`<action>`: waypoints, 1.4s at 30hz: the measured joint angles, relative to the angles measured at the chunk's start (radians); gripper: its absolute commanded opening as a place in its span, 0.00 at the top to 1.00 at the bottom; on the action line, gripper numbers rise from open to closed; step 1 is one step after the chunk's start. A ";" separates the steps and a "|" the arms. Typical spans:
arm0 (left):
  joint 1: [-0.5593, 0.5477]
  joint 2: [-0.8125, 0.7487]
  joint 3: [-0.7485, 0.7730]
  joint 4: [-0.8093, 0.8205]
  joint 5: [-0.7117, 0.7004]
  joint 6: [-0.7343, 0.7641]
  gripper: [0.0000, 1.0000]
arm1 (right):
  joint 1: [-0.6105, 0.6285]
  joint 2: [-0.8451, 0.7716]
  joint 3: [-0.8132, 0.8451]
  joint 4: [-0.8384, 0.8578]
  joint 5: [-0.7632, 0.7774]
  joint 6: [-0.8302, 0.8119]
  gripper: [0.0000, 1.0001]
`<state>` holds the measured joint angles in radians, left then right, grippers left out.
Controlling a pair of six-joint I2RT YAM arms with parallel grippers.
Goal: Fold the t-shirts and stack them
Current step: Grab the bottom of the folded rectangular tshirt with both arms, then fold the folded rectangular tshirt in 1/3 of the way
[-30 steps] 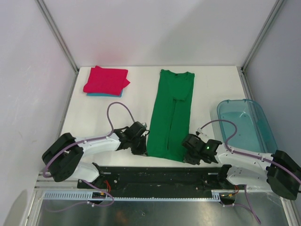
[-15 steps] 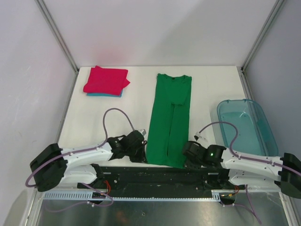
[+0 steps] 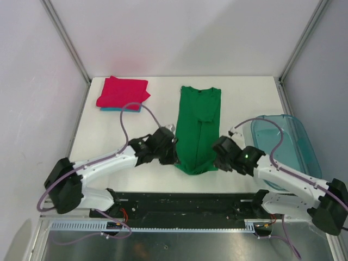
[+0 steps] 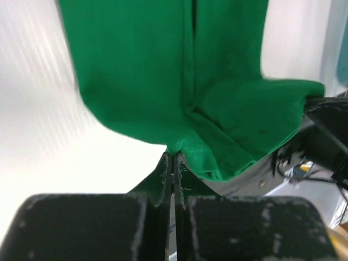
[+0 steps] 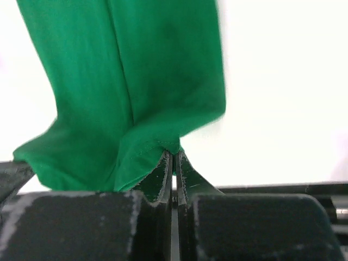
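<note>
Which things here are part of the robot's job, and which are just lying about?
Job: green t-shirt, its near hem pinched by the left end effector and right end effector; folded magenta-red t-shirt stacked on a light blue t-shirt.
Lying about: translucent blue-green bin.

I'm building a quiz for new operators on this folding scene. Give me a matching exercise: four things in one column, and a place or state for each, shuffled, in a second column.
Column one
1. green t-shirt
2. magenta t-shirt
3. plastic bin
4. left tool

Column two
a. folded, at the far left
b. translucent, at the right side
c. shut on a green hem corner
d. long and narrow in the middle, near end gripped from both sides

Pairs: 1-d, 2-a, 3-b, 4-c
</note>
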<state>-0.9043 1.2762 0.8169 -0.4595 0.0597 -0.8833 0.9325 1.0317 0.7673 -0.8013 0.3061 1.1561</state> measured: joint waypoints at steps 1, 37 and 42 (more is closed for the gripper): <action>0.015 0.029 0.034 0.003 -0.006 0.012 1.00 | -0.040 0.018 0.008 0.018 0.001 -0.031 1.00; 0.330 0.745 0.738 0.010 -0.022 0.188 1.00 | -0.611 0.760 0.417 0.440 -0.213 -0.456 1.00; 0.339 0.769 0.738 0.008 -0.014 0.196 1.00 | -0.627 0.782 0.430 0.441 -0.225 -0.459 1.00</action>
<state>-0.5652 2.0453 1.5547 -0.4519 0.0460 -0.6872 0.3058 1.8141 1.1976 -0.3607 0.0807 0.6975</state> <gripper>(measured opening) 0.008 0.032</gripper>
